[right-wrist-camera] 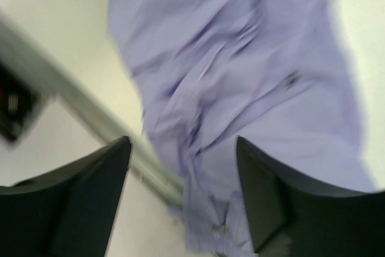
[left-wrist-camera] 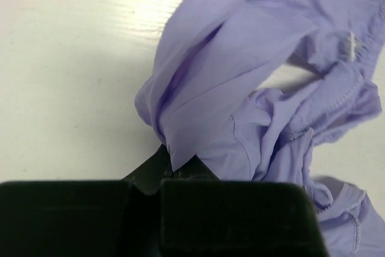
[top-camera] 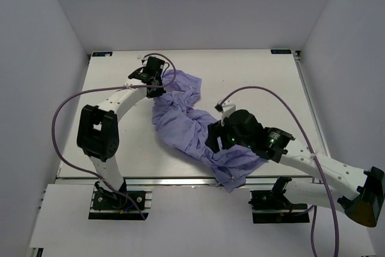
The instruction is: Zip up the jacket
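A white desk (top-camera: 120, 148) stands boxed in by plain pale walls (top-camera: 192, 4), with a metal rail (top-camera: 168, 179) along its near edge. The jacket (top-camera: 186, 121) lies crumpled in a diagonal band from the far middle to the near edge, where its end hangs over the rail. At the far end, the left gripper (left-wrist-camera: 174, 170) has its jaws pinched on a jacket fold. The right gripper (right-wrist-camera: 183, 142) hangs over the near end with its jaws wide, holding nothing; that view is blurred.

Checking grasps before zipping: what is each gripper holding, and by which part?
Left gripper: shut on a fabric fold at the jacket's far end. Right gripper: open above it, holding nothing.
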